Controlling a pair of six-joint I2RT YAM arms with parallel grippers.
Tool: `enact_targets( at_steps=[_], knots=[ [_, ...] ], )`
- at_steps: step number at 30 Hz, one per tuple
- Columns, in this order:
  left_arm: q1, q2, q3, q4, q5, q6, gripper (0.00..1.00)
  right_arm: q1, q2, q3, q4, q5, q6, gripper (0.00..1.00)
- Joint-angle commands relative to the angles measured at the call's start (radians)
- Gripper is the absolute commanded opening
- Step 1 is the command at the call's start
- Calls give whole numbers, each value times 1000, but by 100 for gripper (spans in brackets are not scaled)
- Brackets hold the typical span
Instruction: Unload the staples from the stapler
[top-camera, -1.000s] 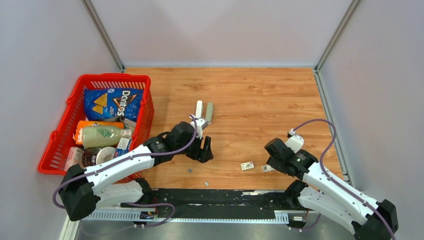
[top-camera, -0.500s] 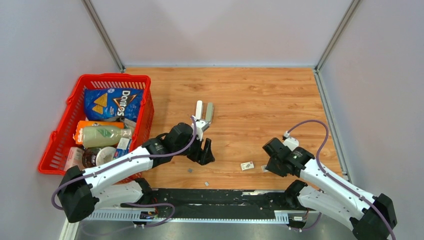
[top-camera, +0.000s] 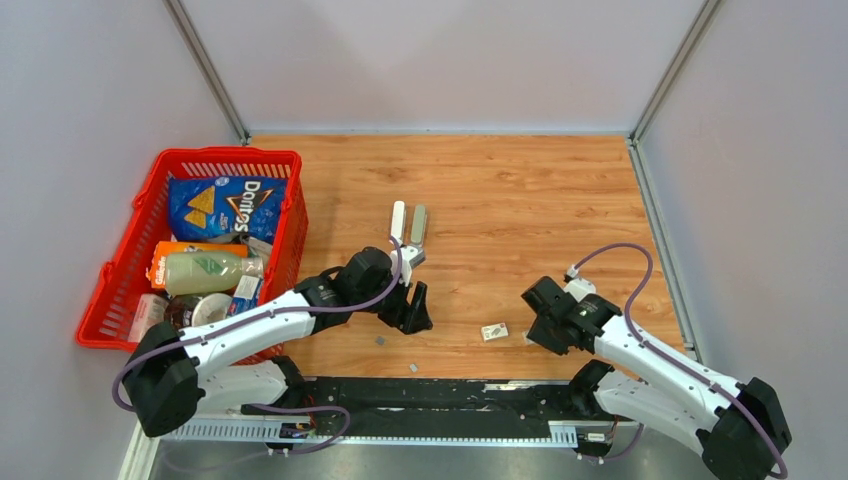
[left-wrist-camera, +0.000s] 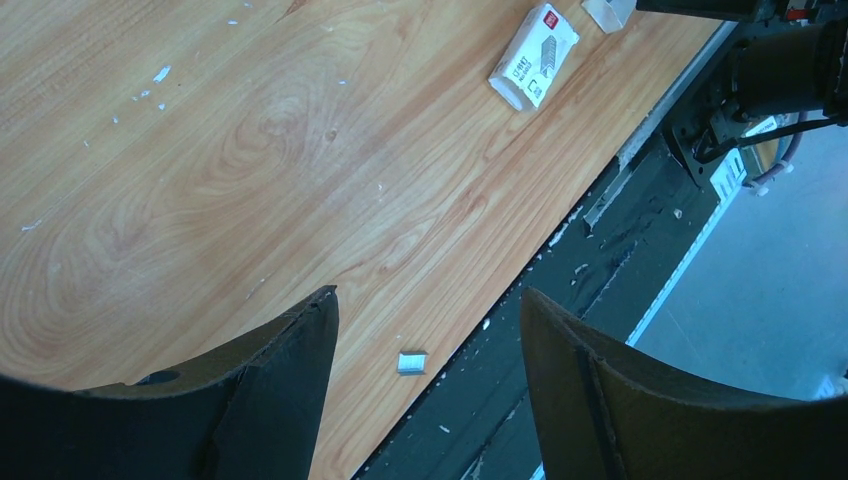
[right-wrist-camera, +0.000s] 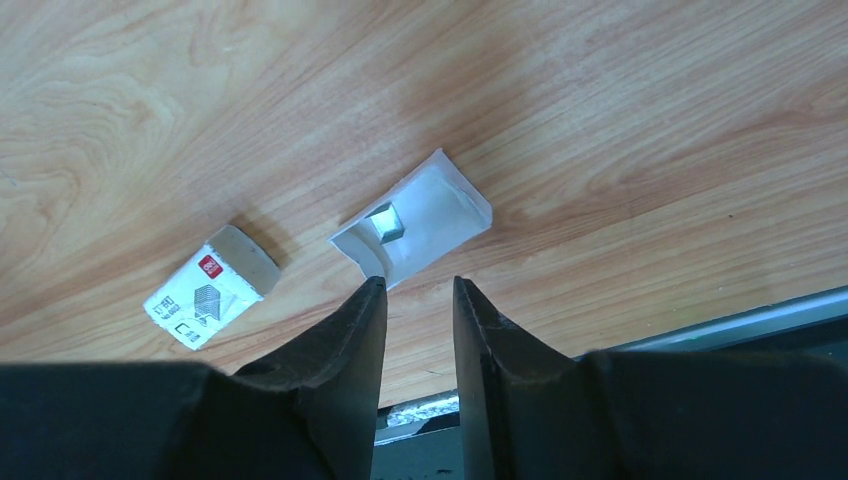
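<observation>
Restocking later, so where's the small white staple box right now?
In the top view the staple box lies near the front edge of the table, right of centre, just left of the open white tray by the right hand.

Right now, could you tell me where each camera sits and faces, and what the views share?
Top external: fixed above and behind the bases, looking down on the table, red basket, stapler; left arm and right arm show.
Left wrist: on the left arm, looking down at the near table edge and a staple strip; open left end effector frames it.
Right wrist: looking down on the white tray; right end effector shows.
Shared: the staple box appears in all three.
</observation>
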Motion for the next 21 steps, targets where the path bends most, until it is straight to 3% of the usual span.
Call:
enact_targets(
  at_steps=[1,21],
  knots=[
    [-3,-14,-3,24,10,28,74,1,-10,42,49,35,41,33],
    [-3,-42,-18,-4,-9,25,74,21,160,84,167,18,-88,30]
  ],
)
